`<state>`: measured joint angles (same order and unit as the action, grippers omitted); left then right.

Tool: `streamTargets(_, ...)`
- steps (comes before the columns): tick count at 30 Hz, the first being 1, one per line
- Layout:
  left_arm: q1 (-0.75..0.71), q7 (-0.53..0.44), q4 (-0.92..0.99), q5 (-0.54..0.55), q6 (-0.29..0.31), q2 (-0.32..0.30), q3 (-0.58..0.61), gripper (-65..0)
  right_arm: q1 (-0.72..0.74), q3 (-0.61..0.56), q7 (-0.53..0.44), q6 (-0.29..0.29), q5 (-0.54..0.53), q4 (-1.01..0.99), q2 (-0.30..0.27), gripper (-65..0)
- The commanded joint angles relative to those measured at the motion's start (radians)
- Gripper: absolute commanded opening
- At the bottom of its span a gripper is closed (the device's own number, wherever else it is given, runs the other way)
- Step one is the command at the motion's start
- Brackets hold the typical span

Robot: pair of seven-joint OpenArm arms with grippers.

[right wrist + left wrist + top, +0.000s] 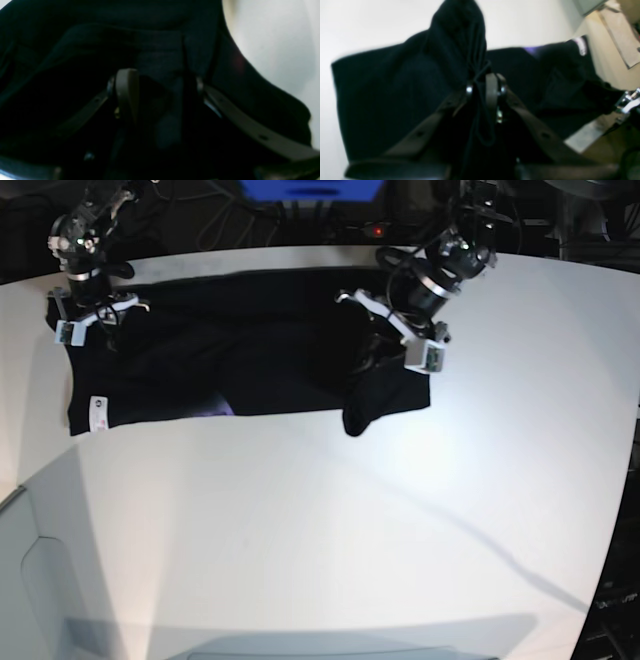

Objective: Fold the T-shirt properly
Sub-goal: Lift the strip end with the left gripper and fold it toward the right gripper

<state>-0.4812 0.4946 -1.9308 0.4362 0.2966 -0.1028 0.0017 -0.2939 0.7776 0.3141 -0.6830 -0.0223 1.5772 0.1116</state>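
T-shirt [250, 360] is lying spread along the far edge of the bench [330, 520], stretching from the far-left corner toward the middle, already doubled into a long band. White label [98, 410] is showing at its left end, and a sliver of purple print [215, 411] is peeking out along the near hem.

Left gripper [486, 87] is carrying the shirt's right end above the bench, jaws nearly closed and pinching a bunched ridge of black cloth that's rising up between them. Right gripper [155, 85] is at the far-left corner, over the other end. Its jaws are standing partly open with dark cloth between them. Too dark to say if it's actually clamping.

Looks like a mid-fold step: both arms are working the two ends of the band. Next move probably calls for carrying the right end on leftward over the band and letting go, without dragging the lower layer or letting the loose flap by the left gripper bunch up.
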Motion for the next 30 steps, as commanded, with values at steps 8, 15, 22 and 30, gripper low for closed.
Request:
streamTargets(8, 0.103, -0.020, 0.095, -0.196, 0.003, 0.005, 0.222, -65.0, -0.005, -0.004, 0.049, -0.015, 0.022, 0.004, 0.001, -35.6)
streamTargets(15, 0.180, -0.020, 0.175, -0.228, 0.002, 0.007, 0.315, -65.0, -0.005, -0.004, 0.049, -0.015, 0.022, 0.004, 0.001, -35.6)
streamTargets(22, 0.252, -0.017, 0.198, -0.231, 0.002, 0.016, 0.389, -65.0, -0.005, -0.004, 0.049, -0.015, 0.022, 0.004, 0.001, -35.6)
streamTargets(30, 0.272, -0.018, 0.256, -0.230, 0.002, 0.022, 0.403, -65.0, -0.005, -0.005, 0.049, -0.015, 0.022, 0.004, 0.001, -35.6)
